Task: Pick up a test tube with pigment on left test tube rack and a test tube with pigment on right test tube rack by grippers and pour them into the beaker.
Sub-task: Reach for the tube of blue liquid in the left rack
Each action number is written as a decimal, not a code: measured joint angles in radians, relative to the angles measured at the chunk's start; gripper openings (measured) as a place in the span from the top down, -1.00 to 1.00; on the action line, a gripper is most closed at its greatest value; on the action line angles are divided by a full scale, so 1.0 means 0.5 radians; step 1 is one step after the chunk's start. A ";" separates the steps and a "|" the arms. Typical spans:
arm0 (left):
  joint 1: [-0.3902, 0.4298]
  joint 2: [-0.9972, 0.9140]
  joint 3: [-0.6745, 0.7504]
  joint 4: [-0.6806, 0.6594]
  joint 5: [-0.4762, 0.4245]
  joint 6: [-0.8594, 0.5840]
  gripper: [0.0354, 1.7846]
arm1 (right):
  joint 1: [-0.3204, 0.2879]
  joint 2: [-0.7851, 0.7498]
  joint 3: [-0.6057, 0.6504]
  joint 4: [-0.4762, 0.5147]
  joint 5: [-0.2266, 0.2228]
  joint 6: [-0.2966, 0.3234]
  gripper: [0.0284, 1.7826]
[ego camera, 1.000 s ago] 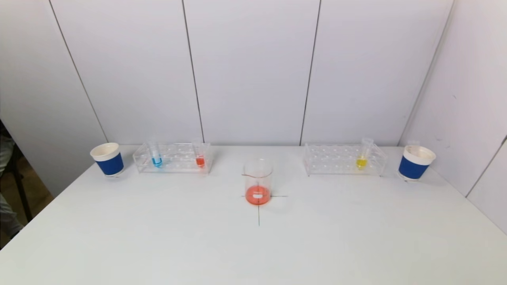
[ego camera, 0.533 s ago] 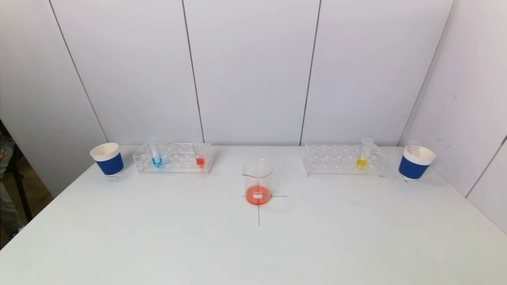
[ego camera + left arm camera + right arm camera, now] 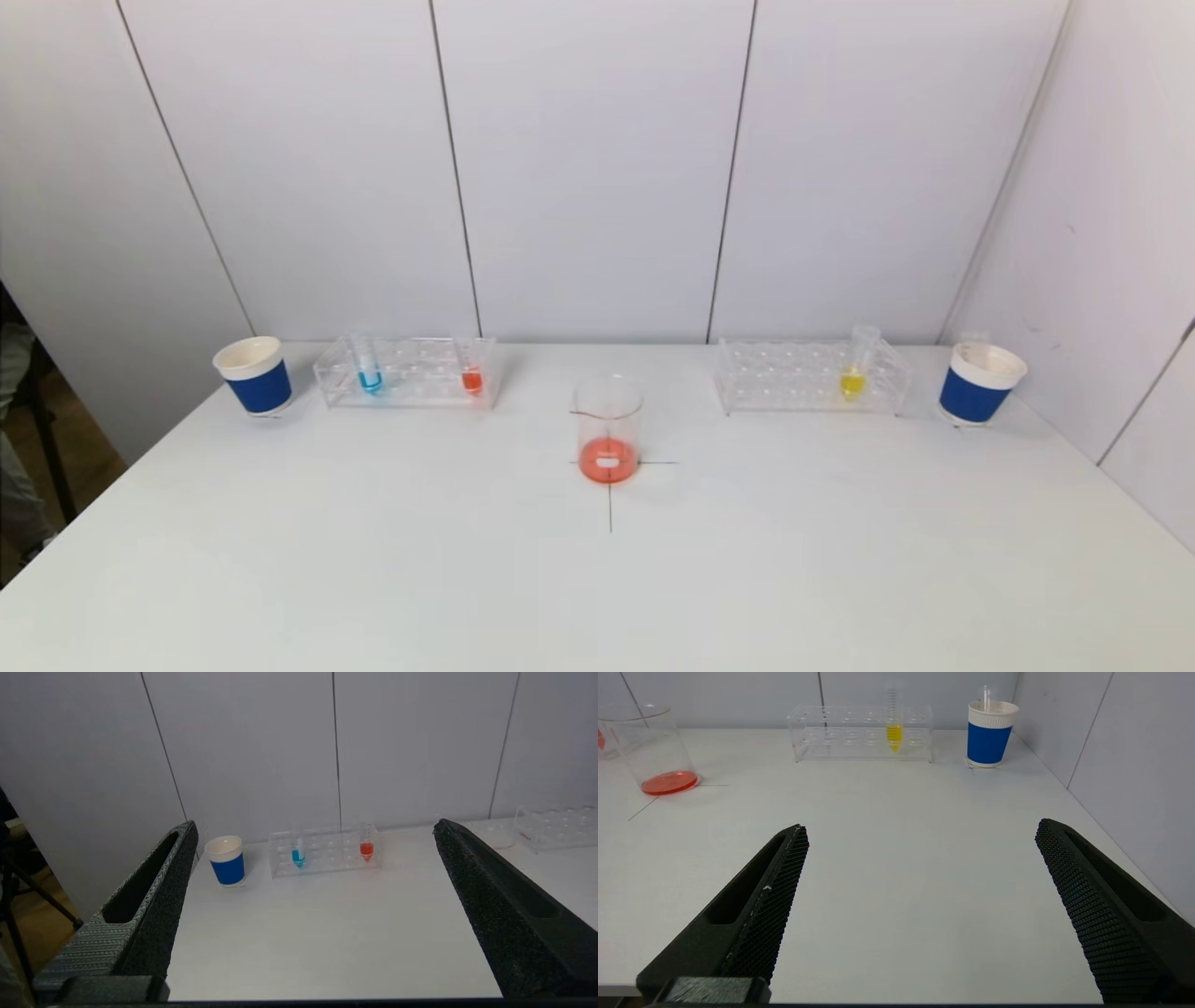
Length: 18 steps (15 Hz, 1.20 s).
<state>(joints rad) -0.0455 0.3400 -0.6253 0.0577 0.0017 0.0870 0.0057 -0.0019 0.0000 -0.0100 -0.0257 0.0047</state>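
The clear left test tube rack (image 3: 408, 373) (image 3: 324, 849) stands at the table's back left and holds a blue-pigment test tube (image 3: 369, 366) (image 3: 298, 855) and a red-pigment test tube (image 3: 471, 369) (image 3: 366, 844). Over on the back right, the right test tube rack (image 3: 808, 376) (image 3: 861, 732) carries a yellow-pigment test tube (image 3: 854, 369) (image 3: 894, 730). A glass beaker (image 3: 608, 429) (image 3: 649, 749) with orange-red liquid sits mid-table on a drawn cross. My left gripper (image 3: 313, 828) is open and empty, well short of the left rack. My right gripper (image 3: 922, 828) is likewise open and empty, back from the right rack. Neither gripper shows in the head view.
A blue-and-white paper cup (image 3: 252, 375) (image 3: 226, 861) stands left of the left rack. A matching cup (image 3: 980, 383) (image 3: 990, 732) right of the right rack holds a thin clear rod. Wall panels close the back and the right side. The table's left edge (image 3: 121, 485) drops off.
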 joint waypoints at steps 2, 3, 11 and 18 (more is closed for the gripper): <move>-0.027 0.318 -0.279 -0.011 -0.020 -0.003 -0.98 | 0.000 0.000 0.000 0.000 0.000 0.000 -0.99; -0.036 0.488 -0.404 -0.025 -0.049 -0.006 -0.98 | 0.000 0.000 0.000 0.000 0.000 0.000 -0.99; -0.027 1.392 -0.660 -0.491 -0.344 -0.130 -0.98 | 0.000 0.000 0.000 -0.001 0.000 0.000 -0.99; 0.031 1.571 -0.651 -0.576 -0.400 -0.191 -0.98 | 0.000 0.000 0.000 -0.001 0.000 0.000 -0.99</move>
<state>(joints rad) -0.0302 1.1257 -0.9506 -0.2304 -0.1985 -0.0085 0.0057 -0.0017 0.0000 -0.0104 -0.0257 0.0047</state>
